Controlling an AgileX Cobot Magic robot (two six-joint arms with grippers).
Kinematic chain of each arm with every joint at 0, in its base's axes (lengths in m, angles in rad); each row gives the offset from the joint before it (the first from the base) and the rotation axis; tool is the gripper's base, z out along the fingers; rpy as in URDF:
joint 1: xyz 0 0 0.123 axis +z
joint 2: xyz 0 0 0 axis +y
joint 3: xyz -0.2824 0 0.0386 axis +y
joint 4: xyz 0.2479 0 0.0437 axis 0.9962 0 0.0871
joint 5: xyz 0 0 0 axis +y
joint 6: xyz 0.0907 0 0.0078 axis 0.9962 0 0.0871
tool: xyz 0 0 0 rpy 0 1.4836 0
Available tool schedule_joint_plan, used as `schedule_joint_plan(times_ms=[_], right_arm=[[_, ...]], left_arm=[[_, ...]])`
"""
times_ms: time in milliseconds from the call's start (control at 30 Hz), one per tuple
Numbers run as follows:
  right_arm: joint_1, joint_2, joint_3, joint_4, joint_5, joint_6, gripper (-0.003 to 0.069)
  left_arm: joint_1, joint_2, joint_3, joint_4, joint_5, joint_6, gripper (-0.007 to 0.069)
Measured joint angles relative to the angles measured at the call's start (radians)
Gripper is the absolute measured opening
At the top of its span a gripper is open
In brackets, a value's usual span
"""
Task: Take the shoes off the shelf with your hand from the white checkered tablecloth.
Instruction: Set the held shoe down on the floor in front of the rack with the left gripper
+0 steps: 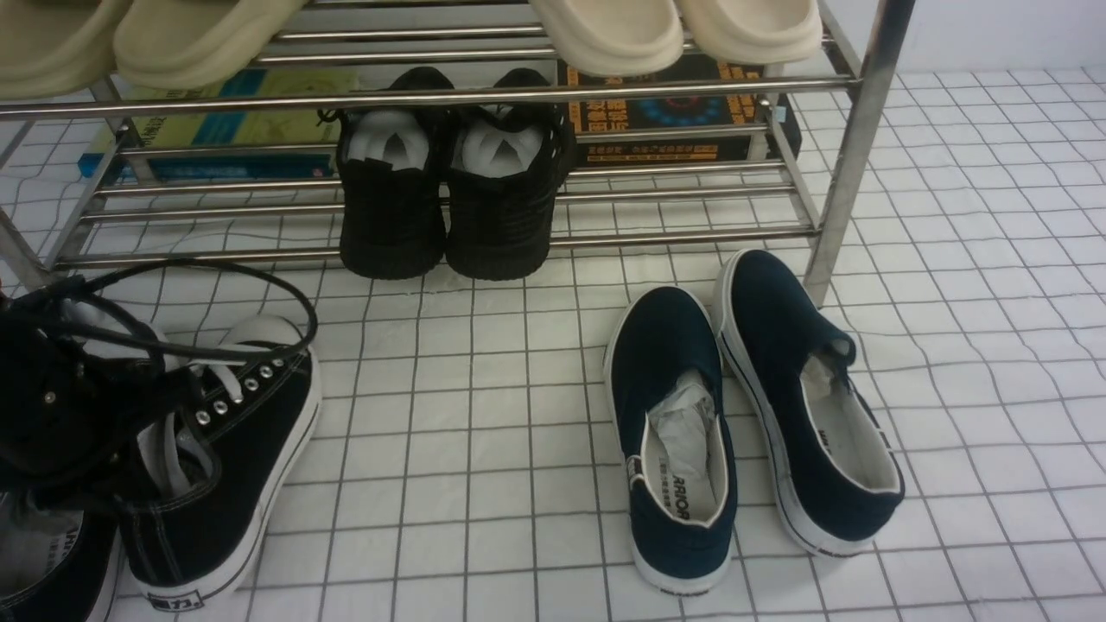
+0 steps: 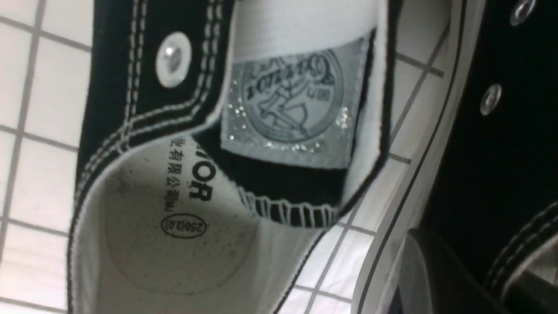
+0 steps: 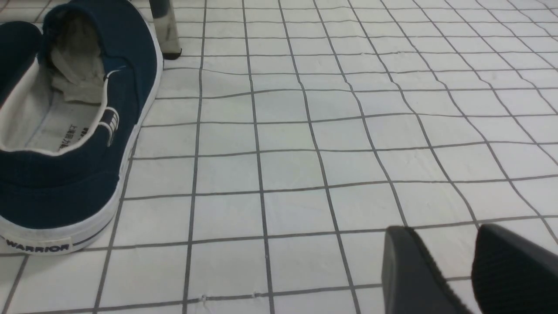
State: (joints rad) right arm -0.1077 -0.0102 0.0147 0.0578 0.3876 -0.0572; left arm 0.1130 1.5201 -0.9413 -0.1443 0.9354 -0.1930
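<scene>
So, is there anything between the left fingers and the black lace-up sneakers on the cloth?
Nothing visible does. The left fingers sit right at the black lace-up sneakers, which lie on the white checkered tablecloth. Only the arm's own cables loop above the pair.

Shoes [image 1: 233, 458]: pair, black canvas, white laces, silver eyelets, white soles; side by side on the cloth [image 1: 484, 415] at front left, heels nearest the camera, off the shelf [image 1: 855, 155]. Shelf: chrome tubes, two tiers, behind. Cloth: white, dark grid, slightly wrinkled.
</scene>
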Motion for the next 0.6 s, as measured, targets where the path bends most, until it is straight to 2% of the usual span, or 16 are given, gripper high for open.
schedule_joint_plan(times_ms=[100,400,500,600], right_arm=[[0.000,0.000,0.000,0.000,0.000,0.000,0.0239],[0.000,0.000,0.000,0.000,0.000,0.000,0.0239],[0.000,0.000,0.000,0.000,0.000,0.000,0.0239],[0.000,0.000,0.000,0.000,0.000,0.000,0.0239]], left_arm=[[0.000,0.000,0.000,0.000,-0.002,0.031,0.0031],[0.000,-0.040,0.000,-0.001,-0.008,0.064,0.0176],[0.000,-0.131,-0.013,0.002,0.006,0.067,0.0247],[0.000,-0.235,-0.045,0.028,0.045,0.075,0.0264]])
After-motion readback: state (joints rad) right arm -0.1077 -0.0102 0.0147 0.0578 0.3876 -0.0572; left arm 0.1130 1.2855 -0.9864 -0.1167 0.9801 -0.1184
